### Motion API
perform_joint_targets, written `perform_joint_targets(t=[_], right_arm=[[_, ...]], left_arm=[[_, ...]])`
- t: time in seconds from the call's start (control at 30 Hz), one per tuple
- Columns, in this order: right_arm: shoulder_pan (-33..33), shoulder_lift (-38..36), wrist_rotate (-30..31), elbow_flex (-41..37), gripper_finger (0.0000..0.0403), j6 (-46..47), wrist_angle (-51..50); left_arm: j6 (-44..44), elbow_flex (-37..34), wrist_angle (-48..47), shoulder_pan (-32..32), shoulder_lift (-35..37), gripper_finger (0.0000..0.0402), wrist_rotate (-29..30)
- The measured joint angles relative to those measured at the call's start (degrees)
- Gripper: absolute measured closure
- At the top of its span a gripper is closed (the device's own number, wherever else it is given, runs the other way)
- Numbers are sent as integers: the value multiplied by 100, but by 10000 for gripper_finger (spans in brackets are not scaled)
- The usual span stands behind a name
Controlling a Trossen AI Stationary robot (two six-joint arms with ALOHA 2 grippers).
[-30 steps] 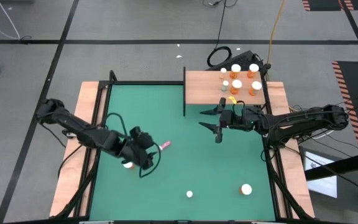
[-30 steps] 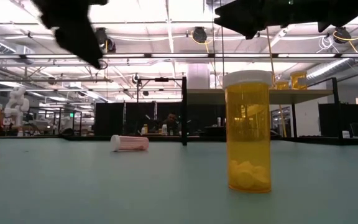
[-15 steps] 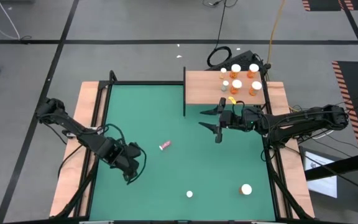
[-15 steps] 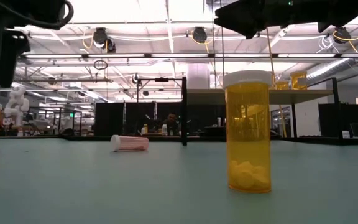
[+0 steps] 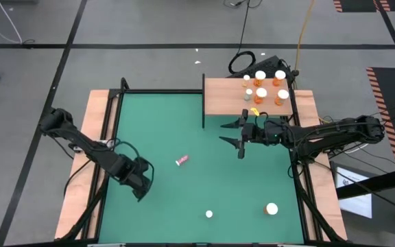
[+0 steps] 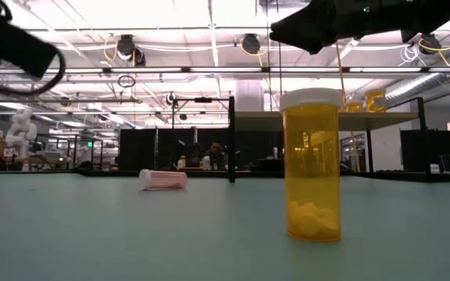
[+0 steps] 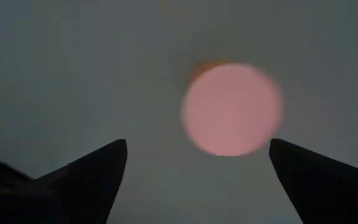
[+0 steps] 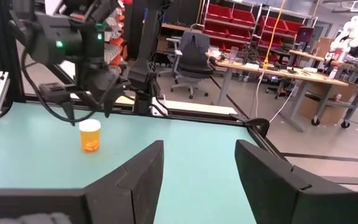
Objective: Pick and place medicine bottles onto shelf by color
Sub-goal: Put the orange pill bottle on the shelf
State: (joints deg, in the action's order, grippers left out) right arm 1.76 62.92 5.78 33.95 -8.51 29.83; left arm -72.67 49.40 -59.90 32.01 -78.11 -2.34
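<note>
My left gripper (image 5: 140, 182) points down over the mat's near-left part, open. Right below it stands an orange bottle (image 8: 90, 135). In the left wrist view its round cap (image 7: 232, 108) lies between and beyond my two fingertips (image 7: 197, 144), which do not touch it. In the high view the gripper hides this bottle. My right gripper (image 5: 232, 134) hangs open above the mat just in front of the shelf (image 5: 225, 96). Several white-capped bottles (image 5: 262, 86) stand on the shelf's far-right part. Two more bottles (image 5: 271, 208) (image 5: 209, 214) stand near the mat's near edge.
A small pink-red bottle (image 5: 182, 160) lies on its side mid-mat, also seen in the low view (image 6: 163, 179). A thin black post (image 5: 204, 100) stands at the shelf's left edge. Wooden strips (image 5: 94, 137) frame the green mat (image 5: 184, 123). Cables (image 5: 242, 62) lie behind the shelf.
My left gripper has moved toward the table's near-left corner and tipped to point down, and now stands over the orange bottle that showed beside it a second ago. The bottle has stayed where it was.
</note>
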Motion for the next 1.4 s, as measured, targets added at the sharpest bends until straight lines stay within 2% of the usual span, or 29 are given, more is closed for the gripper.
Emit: perform_joint_targets(t=[0.2,0.47,0.83,0.97,1.3,1.4], right_arm=[[0,0,0,0,209,25,-119],[0,0,4,0,209,28,-263],[0,0,9,0,209,22,-279],[0,0,10,0,209,20,-279],[0,0,11,0,209,27,-311],[0,0,11,0,209,28,-312]], left_arm=[[6,-166,98,0,-3,6,105],[372,-147,1039,-11,-2,7,318],[164,-149,860,-73,-13,14,436],[171,-300,911,-148,-68,52,431],[420,-420,1034,-238,-66,183,355],[552,-326,1006,-238,-66,202,344]])
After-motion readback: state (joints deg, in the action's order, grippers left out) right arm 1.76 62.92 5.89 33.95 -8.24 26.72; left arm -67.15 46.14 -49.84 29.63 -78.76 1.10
